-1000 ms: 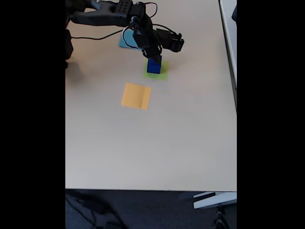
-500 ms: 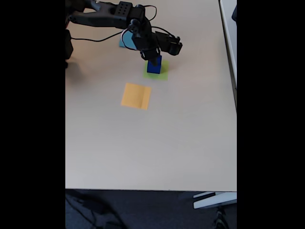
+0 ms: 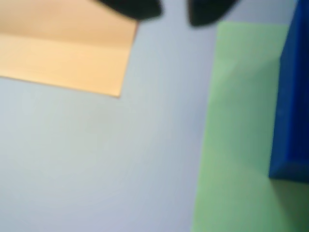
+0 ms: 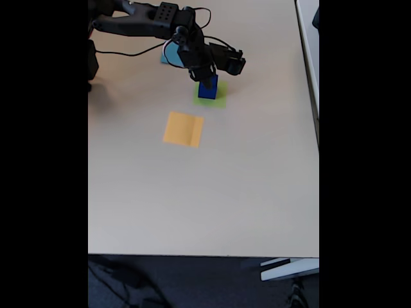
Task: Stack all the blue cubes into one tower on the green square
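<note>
The blue cubes (image 4: 207, 88) stand as one dark-blue block on the green square (image 4: 219, 100) in the fixed view; how many are stacked I cannot tell. My gripper (image 4: 201, 75) hangs just above the block's upper left. In the wrist view the blue side (image 3: 291, 101) runs along the right edge, resting on the green square (image 3: 236, 145). The gripper (image 3: 174, 10) shows as two dark, blurred fingertips (image 3: 136, 7) at the top, apart, with only bare table between them.
An orange-yellow square (image 4: 183, 129) lies below-left of the green one, and appears in the wrist view's upper left (image 3: 63, 46). A light-blue square (image 4: 165, 58) is mostly hidden under the arm. The table edge (image 4: 205, 255) is far below, and a second table (image 4: 309, 38) sits at right.
The arm and gripper have barely moved. The block on the green square has not moved.
</note>
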